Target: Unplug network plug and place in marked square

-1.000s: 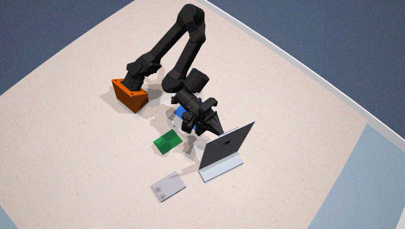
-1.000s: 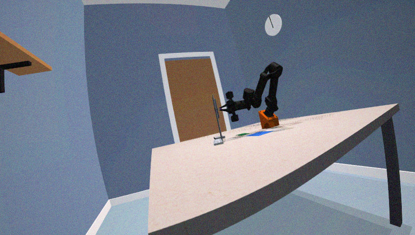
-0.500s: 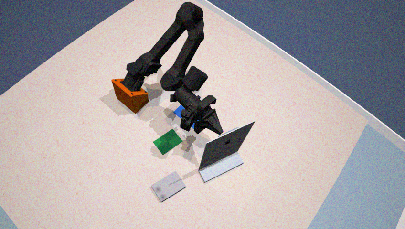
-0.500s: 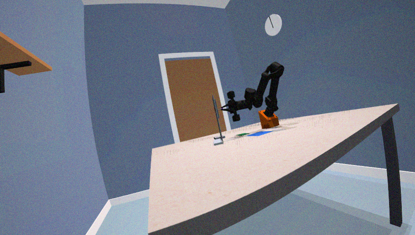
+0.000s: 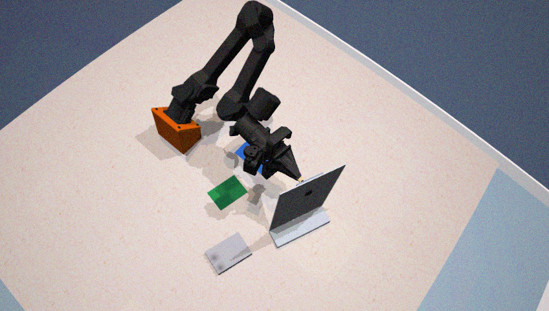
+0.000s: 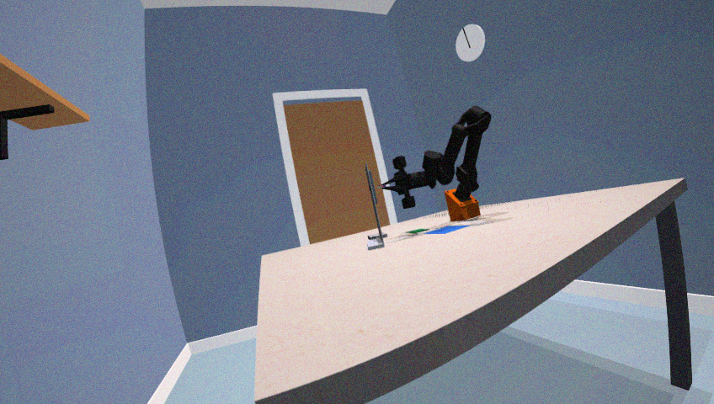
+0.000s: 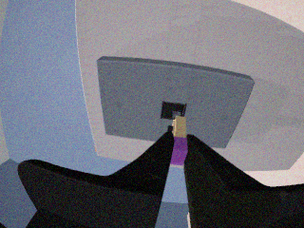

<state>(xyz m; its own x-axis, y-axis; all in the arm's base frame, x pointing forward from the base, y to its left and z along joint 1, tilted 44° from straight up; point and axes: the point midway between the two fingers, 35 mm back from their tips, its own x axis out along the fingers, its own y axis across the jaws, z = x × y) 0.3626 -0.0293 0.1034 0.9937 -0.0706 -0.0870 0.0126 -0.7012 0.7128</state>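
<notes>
My gripper (image 5: pixel 299 178) (image 6: pixel 382 187) (image 7: pixel 178 140) is shut on the plug, one dark finger on each side. The plug (image 7: pixel 179 150) has a purple rear part and a tan front part that points at the socket. The dark socket opening (image 7: pixel 167 110) shows in the grey plate on the upright panel (image 5: pixel 296 210) (image 6: pixel 376 209). The plug's front overlaps the opening's lower right; I cannot tell whether its tip is fully clear. The tab is too small to make out. A green patch (image 5: pixel 227 192) (image 6: pixel 417 231) and a blue patch (image 5: pixel 241 149) (image 6: pixel 445 230) lie on the table; the arm partly covers the blue one.
The panel stands on a light foot (image 5: pixel 302 230) close ahead of the fingertips. A flat grey block (image 5: pixel 231 250) with two dark spots lies beyond the green patch. The orange arm base (image 5: pixel 177 135) (image 6: pixel 463 207) stands behind the patches.
</notes>
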